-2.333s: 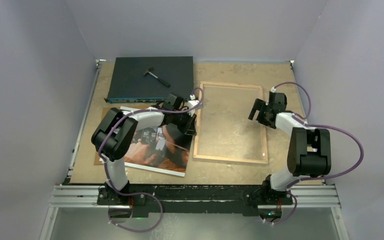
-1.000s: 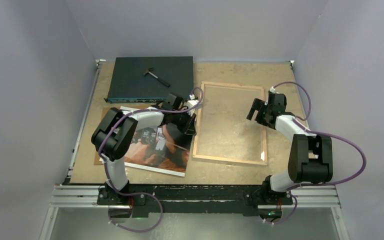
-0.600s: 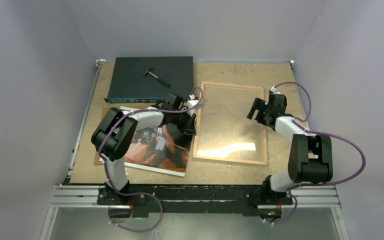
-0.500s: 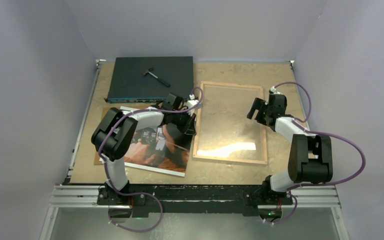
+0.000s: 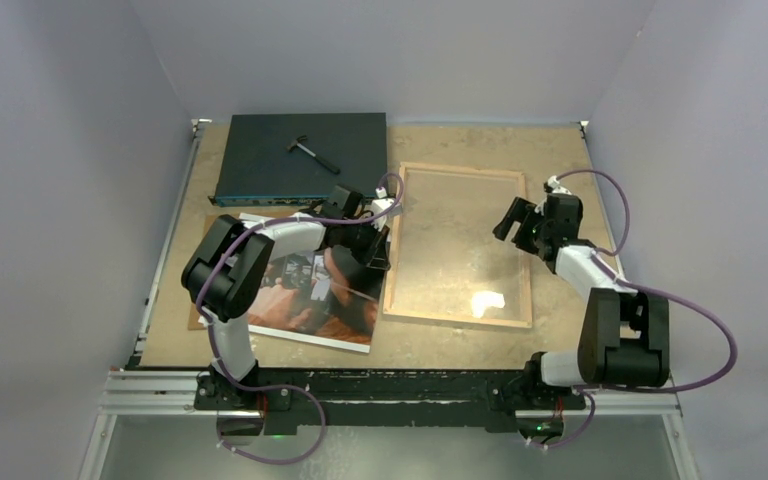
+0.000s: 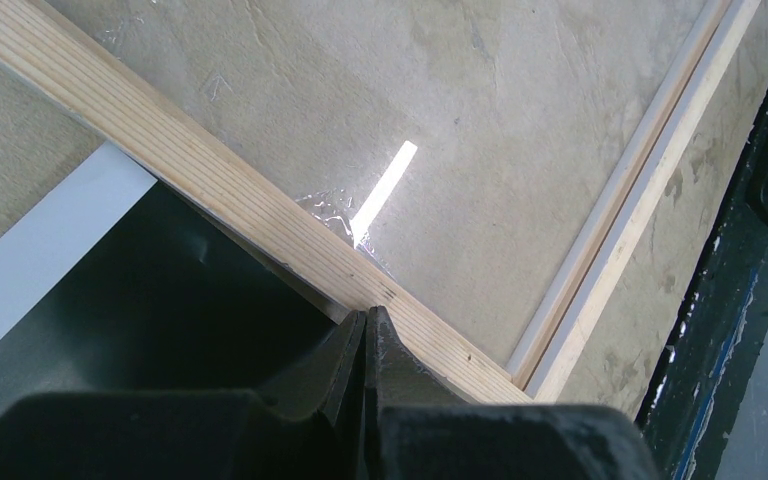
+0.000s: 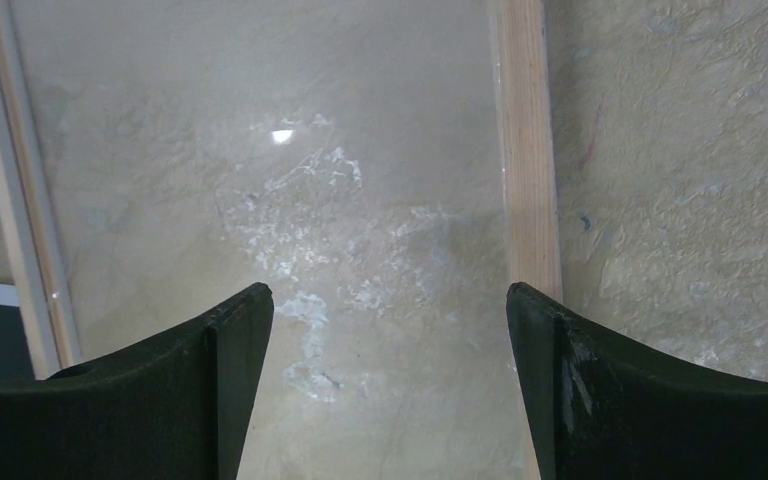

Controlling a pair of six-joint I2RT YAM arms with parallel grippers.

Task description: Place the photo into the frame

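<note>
The frame (image 5: 455, 319) lies back-up in the middle of the table, light wood rim showing and glass inside. The photo (image 5: 305, 300), dark and reddish with a white border, lies to its left, its right edge under the frame's left rail. My left gripper (image 5: 380, 250) is shut, its tips (image 6: 367, 318) pressed against the outer edge of that wood rail (image 6: 250, 205), over the photo's dark surface (image 6: 180, 300). My right gripper (image 5: 516, 226) hangs open over the frame's right side. In the right wrist view its gap (image 7: 390, 305) spans glass (image 7: 260, 150), one finger above the right rail (image 7: 526, 150).
A dark flat box (image 5: 260, 160) with a small hammer (image 5: 312, 152) on it sits at the back left. A brown backing board (image 5: 201, 305) pokes out under the photo. Grey walls close in on three sides; the arm bases line the near edge.
My right gripper has risen a little and its jaws narrowed slightly. The glare on the glass shrank and moved, and the frame's left side shifted slightly left.
</note>
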